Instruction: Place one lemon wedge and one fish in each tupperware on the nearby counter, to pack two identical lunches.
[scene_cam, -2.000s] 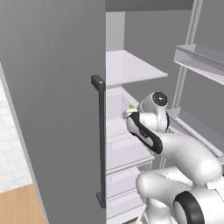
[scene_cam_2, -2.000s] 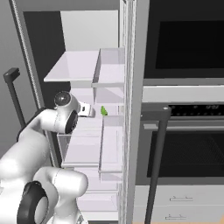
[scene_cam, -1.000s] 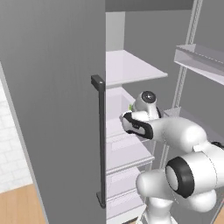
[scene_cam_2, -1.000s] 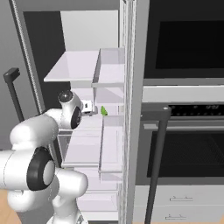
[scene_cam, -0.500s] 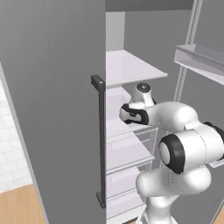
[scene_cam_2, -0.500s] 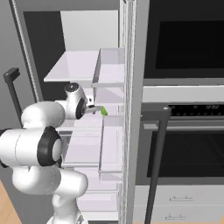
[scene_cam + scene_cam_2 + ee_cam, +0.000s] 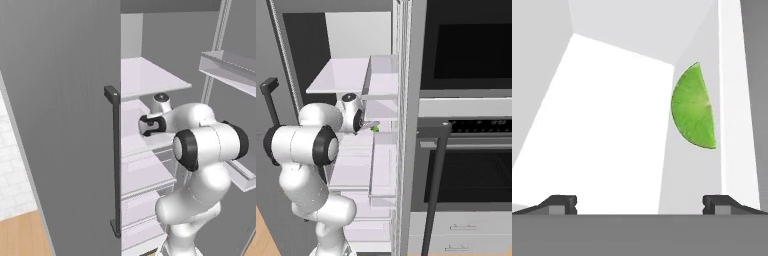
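A bright green lemon wedge (image 7: 694,107) rests on a white fridge shelf (image 7: 607,115), against the shelf's side wall, ahead of my gripper and nearer its right finger. The same lemon wedge (image 7: 375,129) shows as a green speck just past the hand. My gripper (image 7: 639,202) is open with nothing between its fingers, and no finger touches the wedge. The hand reaches into the open fridge at mid-shelf height, gripper (image 7: 144,126) pointing inward. The fish, the tupperware and the counter are out of view.
The open fridge door (image 7: 60,125) with its dark vertical handle (image 7: 115,160) stands close on the arm's left. Glass shelves (image 7: 341,75) lie above and below the hand. Door bins (image 7: 227,67) hang at the right. An oven (image 7: 466,170) with a light handle (image 7: 433,195) adjoins the fridge.
The arm has stretched further into the fridge, carrying the hand toward the green wedge. The gripper has stayed open throughout.
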Controlling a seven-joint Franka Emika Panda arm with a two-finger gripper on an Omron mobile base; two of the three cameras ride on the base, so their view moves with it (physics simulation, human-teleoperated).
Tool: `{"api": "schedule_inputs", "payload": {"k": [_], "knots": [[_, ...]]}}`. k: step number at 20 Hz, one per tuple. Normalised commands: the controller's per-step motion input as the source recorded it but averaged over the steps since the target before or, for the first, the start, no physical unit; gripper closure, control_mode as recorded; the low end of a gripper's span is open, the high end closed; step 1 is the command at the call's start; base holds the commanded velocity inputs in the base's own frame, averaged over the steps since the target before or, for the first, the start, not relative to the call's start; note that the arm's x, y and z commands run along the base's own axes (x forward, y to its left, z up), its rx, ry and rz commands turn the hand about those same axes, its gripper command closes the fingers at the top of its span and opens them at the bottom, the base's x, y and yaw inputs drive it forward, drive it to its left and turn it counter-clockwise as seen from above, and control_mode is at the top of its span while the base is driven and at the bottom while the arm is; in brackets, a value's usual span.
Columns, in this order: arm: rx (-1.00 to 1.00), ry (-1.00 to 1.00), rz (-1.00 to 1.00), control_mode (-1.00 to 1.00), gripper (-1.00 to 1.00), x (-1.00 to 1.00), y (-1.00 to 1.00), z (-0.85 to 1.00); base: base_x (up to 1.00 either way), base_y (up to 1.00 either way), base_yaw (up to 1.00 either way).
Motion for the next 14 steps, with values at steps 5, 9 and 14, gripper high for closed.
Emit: {"api": "schedule_inputs", "payload": {"k": [5,9,14], "knots": [[-0.17,0.0,0.02,-1.0,-1.0,0.43,0.0,-0.74,0.0,0.0,0.0],[-0.1,0.0,0.01,-1.0,-1.0,0.43,0.0,-0.29,0.0,0.0,0.0],[-0.01,0.0,0.0,-1.0,-1.0,0.33,-0.13,0.0,0.0,0.0,0.0]]}}
